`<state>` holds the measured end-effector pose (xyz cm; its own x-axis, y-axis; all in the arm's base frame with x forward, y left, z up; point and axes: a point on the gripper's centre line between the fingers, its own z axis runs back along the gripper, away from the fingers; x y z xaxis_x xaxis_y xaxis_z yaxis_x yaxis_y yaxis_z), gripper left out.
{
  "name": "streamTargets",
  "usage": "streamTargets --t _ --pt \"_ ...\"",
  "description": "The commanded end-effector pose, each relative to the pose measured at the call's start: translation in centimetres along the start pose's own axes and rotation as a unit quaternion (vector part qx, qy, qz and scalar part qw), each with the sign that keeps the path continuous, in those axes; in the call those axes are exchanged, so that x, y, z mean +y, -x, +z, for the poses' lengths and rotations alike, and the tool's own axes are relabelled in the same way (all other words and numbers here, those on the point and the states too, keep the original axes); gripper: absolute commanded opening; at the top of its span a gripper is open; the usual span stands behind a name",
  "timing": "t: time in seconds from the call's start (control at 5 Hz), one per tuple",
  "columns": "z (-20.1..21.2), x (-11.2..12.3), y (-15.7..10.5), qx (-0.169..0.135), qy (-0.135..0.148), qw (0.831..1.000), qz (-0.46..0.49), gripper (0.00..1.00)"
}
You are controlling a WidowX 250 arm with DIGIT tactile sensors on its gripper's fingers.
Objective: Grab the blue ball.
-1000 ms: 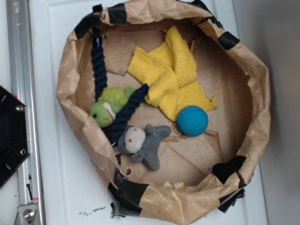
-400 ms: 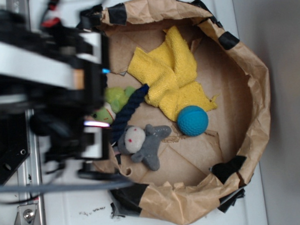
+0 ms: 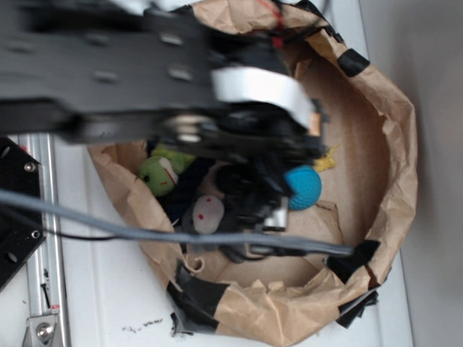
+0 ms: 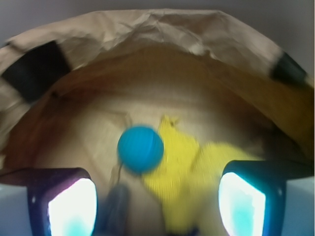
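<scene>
The small turquoise-blue round ball (image 3: 303, 187) lies on the floor of the crumpled brown paper bowl (image 3: 396, 151), whose rolled rim is patched with strips of black tape. In the overhead view it sits right of centre, partly covered by the black robot arm reaching in from the left. Its free right edge faces bare paper, well apart from the bowl's right wall.

In the wrist view, the ball (image 4: 140, 148) rests ahead of the gripper (image 4: 157, 204), somewhat left of the midline between the 2 fingers (image 4: 59, 201), whose glowing pads frame the bottom corners. The jaws stand spread wide with nothing between them, which suits an approach: the gap looks ample for the ball to pass in. The yellow terry cloth (image 4: 192, 167) lies rumpled just beside the ball on its right, touching or nearly so, so a closing finger on that side could snag fabric.

Left of the ball in the overhead view, the green round-headed plush toy (image 3: 161, 173) and the grey plush toy with a pale face (image 3: 207, 214) lie near the bowl's left wall. The grasp has not yet begun; I judge that the gripper needs to shift slightly left and descend around the ball.
</scene>
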<state>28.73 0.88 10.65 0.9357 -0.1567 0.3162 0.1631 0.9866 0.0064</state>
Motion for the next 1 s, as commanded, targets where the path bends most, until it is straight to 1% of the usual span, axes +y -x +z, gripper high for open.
streamTargets --t 0.0,0.2,0.4,0.6,0.8 --pt "-6.1 -2.9 -0.2 0.025 0.037 0.997 -0.064 1.0" --pt "-8.6 -3.5 0.5 0.034 0.024 0.996 -0.073 0.0" --pt "-7.2 -2.3 -0.6 0.009 0.001 0.998 -0.065 0.0" --pt "-2.1 -1.1 -1.1 0.0 -0.075 0.996 -0.05 0.0" --pt "3.6 -0.2 0.3 0.01 -0.077 0.996 0.053 0.0"
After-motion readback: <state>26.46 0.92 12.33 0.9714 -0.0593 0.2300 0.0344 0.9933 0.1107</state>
